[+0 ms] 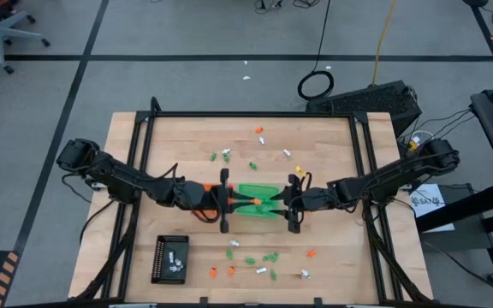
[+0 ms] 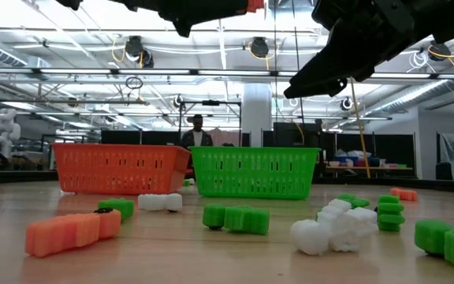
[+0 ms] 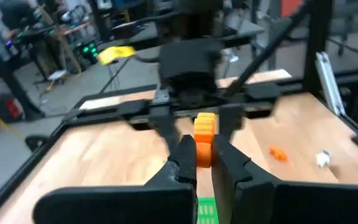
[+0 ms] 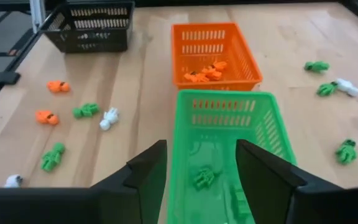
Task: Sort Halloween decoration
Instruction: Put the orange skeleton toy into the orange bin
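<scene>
The pale wooden bench [image 1: 187, 137] with its black frame stands on a grey floor crossed by dark tape lines; beyond its far edge the low view shows a large workshop with ceiling lights, monitors and a person standing.

Two dark arms meet over the bench's middle. Three baskets sit on it: one green plastic mesh basket [image 4: 229, 140] at the centre, one orange plastic mesh basket [image 4: 213, 53] touching its side toward the left arm, and one black rectangular mesh tray [image 1: 169, 259] near the front left corner.

The left gripper [image 3: 204, 155] hangs over the green basket, its fingers [image 3: 184, 163] narrow and clamped on one orange trinket [image 3: 204, 138]. The right gripper [image 4: 201, 163] hovers above the green basket, fingers [image 4: 148, 171] partly open and holding nothing.

The small Halloween trinkets [image 1: 255, 162] lie scattered, in green, orange and white: about eight between the baskets and the far edge, about ten toward the front edge. Several orange ones lie in the orange basket, at least two green ones in the green basket, and a few white ones in the black tray.

No writing is readable.
</scene>
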Available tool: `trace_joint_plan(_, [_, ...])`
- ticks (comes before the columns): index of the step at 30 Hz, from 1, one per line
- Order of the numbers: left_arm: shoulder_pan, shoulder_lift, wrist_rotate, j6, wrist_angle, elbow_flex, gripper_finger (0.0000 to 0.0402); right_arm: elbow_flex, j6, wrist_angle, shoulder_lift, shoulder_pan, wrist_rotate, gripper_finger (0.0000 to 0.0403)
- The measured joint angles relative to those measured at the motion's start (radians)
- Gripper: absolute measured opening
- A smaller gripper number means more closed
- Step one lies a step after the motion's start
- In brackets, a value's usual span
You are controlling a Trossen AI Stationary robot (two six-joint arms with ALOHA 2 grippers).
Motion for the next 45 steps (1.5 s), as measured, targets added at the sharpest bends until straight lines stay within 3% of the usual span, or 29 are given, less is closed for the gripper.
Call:
trace_joint_plan(16, [-0.020,0.000,-0.085,0.022,0.011,0.000,0.0011,0.000,-0.063,0.067,0.024,0.032,-0.005,0.0171])
trace_joint_plan(24, [-0.079,0.000,-0.179,0.269,-0.015,0.000,0.0011,0.000,-0.075,0.067,0.024,0.054,-0.005,0.0171])
trace_joint_plan(29, [-0.137,0.001,-0.303,0.405,-0.105,0.000,0.0011,0.000,-0.075,0.067,0.024,0.070,-0.005,0.0171])
trace_joint_plan(32, [-0.157,0.000,-0.360,0.358,-0.181,0.000,0.0012,0.000,-0.078,0.067,0.024,0.072,-0.005,0.0171])
trace_joint_plan(38, [-0.153,-0.075,-0.358,0.112,-0.518,0.000,0.0017,0.000,-0.078,0.067,0.024,0.071,-0.005,0.0171])
trace_joint_plan(45, [-0.110,-0.130,-0.241,-0.147,-0.895,-0.003,0.0019,0.000,-0.079,0.082,0.024,0.071,0.010,0.0171])
